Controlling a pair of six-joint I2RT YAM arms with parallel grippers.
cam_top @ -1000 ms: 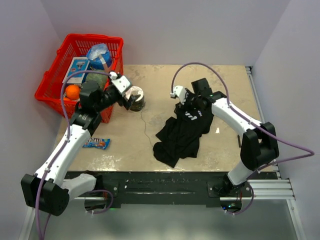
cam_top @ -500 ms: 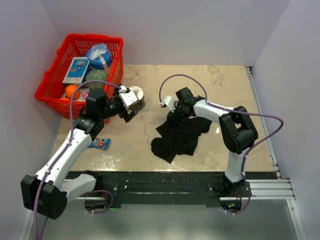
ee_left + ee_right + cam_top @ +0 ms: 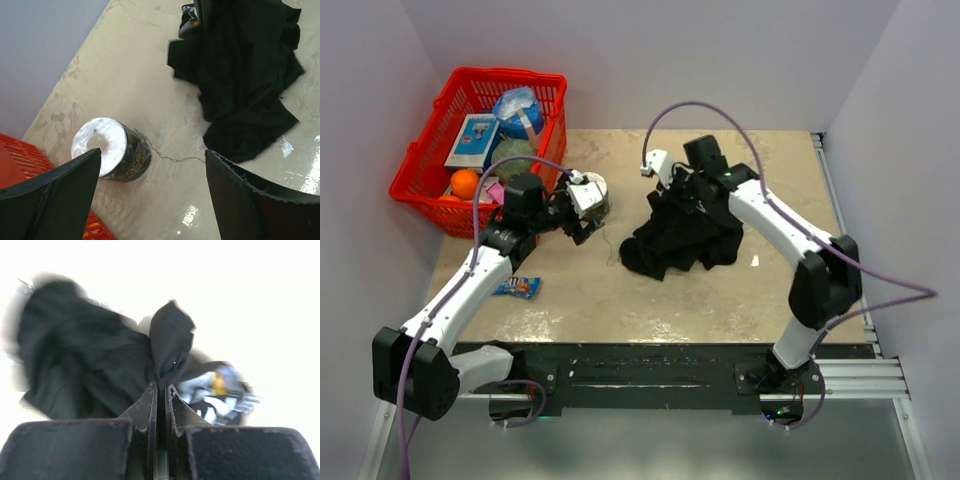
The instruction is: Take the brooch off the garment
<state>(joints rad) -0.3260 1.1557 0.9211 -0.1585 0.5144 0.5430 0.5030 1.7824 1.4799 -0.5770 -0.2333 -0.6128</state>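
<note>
The garment (image 3: 680, 238) is a black T-shirt bunched in a heap at mid-table, also seen in the left wrist view (image 3: 240, 65). My right gripper (image 3: 682, 193) is shut on a raised fold of its fabric (image 3: 167, 340), the jaws (image 3: 161, 387) pinched together. Just right of the fold is a blurred white, blue and yellow patch (image 3: 220, 385); I cannot tell whether it is the brooch. My left gripper (image 3: 582, 212) stands open (image 3: 152, 165) over bare table, beside a black roll with a white end (image 3: 112, 155), well left of the garment.
A red basket (image 3: 425, 185) holding an orange, a box and a blue bag stands at the back left. A snack packet (image 3: 513, 288) lies near the left arm. A thin thread (image 3: 170, 157) runs from the roll (image 3: 592, 195) toward the garment. A white scrap (image 3: 753, 261) lies right of the heap.
My right gripper has shut on a fold of the garment and pulled it up and back, bunching the shirt. The left gripper has shifted slightly toward the front and stayed open.
</note>
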